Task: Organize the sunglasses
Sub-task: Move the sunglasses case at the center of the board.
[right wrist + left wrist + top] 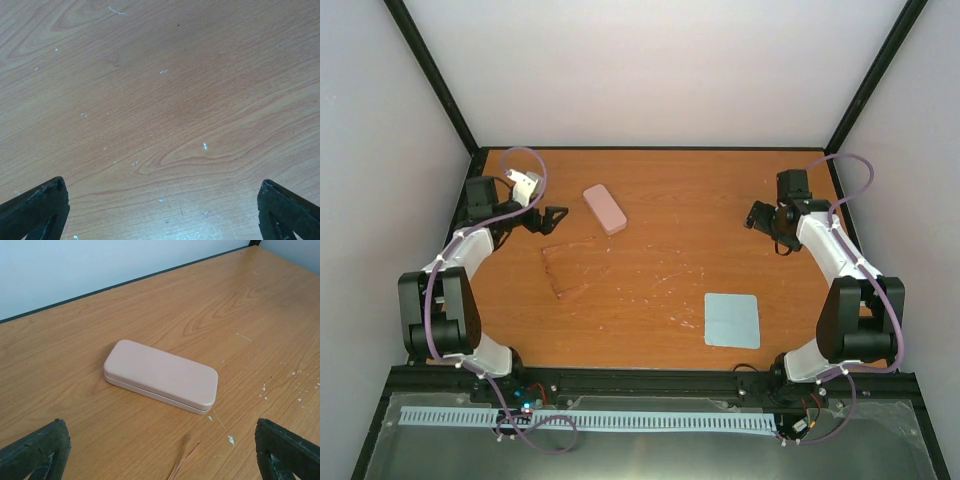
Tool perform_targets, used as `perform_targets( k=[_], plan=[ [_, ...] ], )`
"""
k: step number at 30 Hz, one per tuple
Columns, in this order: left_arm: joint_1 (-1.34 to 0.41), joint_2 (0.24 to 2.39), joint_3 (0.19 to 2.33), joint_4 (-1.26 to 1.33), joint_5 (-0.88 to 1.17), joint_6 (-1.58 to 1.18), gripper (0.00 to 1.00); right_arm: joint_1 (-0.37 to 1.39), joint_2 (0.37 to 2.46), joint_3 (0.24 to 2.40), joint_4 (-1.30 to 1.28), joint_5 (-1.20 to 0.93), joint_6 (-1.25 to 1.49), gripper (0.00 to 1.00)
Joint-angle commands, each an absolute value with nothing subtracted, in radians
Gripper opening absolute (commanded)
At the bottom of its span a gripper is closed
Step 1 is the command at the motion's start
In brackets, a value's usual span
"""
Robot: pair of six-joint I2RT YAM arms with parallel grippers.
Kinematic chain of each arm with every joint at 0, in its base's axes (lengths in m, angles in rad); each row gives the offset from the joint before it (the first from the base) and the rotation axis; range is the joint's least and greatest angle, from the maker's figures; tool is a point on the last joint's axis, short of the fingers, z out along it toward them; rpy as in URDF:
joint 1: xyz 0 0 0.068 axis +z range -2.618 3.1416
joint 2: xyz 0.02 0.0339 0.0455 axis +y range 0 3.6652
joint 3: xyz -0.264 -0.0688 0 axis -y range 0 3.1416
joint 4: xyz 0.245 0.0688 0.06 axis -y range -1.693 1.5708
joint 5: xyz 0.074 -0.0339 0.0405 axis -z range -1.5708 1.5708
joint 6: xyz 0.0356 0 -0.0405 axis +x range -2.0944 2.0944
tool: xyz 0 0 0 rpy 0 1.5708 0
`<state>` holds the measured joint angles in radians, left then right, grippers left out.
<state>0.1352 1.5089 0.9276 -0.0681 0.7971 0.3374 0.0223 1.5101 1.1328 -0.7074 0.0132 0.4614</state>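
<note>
The sunglasses [563, 272] are seen lying flat on the wooden worktop [670, 200], left of its middle, as a thin amber outline barely set off from the wood; they lie just on the near side of the pink glasses case [605, 208] and well apart from the light blue cloth [732, 320], which is spread flat toward the near right; the case is shut, plain-surfaced, and set at a slant near the far edge; in the left wrist view one slim amber end of the sunglasses is caught at the lower edge, in front of the case; the left gripper [555, 217] is held just left of the case with its jaws spread wide and nothing between them; the right gripper [756, 216] is held over bare, white-flecked wood at the far right, its jaws likewise released and empty; the sunglasses are touched by neither gripper.
</note>
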Motion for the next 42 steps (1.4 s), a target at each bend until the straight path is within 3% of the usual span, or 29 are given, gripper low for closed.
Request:
perform_targets(
  k=[1, 5, 9, 12, 14, 17, 20, 30, 42],
  plan=[
    [0.129, 1.536, 0.994, -0.086, 0.805, 0.355, 0.99, 0.028, 1.487, 1.138, -0.713, 0.033, 0.462, 1.0],
    [0.129, 1.581, 1.049, -0.095, 0.792, 0.338, 0.91, 0.029, 1.475, 1.132, -0.659, -0.047, 0.446, 1.0],
    [0.129, 1.638, 1.108, -0.089, 0.775, 0.339, 0.68, 0.073, 1.479, 1.124, -0.562, -0.133, 0.471, 0.96],
    [0.129, 1.706, 1.173, -0.106, 0.752, 0.35, 0.59, 0.176, 1.558, 1.189, -0.568, -0.082, 0.461, 0.92],
    [0.129, 1.765, 1.241, -0.14, 0.738, 0.357, 0.56, 0.248, 1.637, 1.265, -0.595, -0.039, 0.445, 0.87],
    [0.128, 1.885, 1.381, -0.247, 0.72, 0.362, 0.47, 0.346, 1.76, 1.377, -0.616, -0.01, 0.431, 0.67],
    [0.127, 2.015, 1.562, -0.365, 0.709, 0.372, 0.36, 0.418, 1.889, 1.505, -0.638, 0.014, 0.404, 0.65],
    [0.008, 2.323, 1.917, -0.586, 0.521, 0.448, 0.34, 0.514, 2.124, 1.806, -0.686, 0.08, 0.353, 0.65],
    [-0.062, 2.392, 1.917, -0.6, 0.479, 0.484, 0.34, 0.516, 2.134, 1.828, -0.651, 0.049, 0.35, 0.65]
  ],
)
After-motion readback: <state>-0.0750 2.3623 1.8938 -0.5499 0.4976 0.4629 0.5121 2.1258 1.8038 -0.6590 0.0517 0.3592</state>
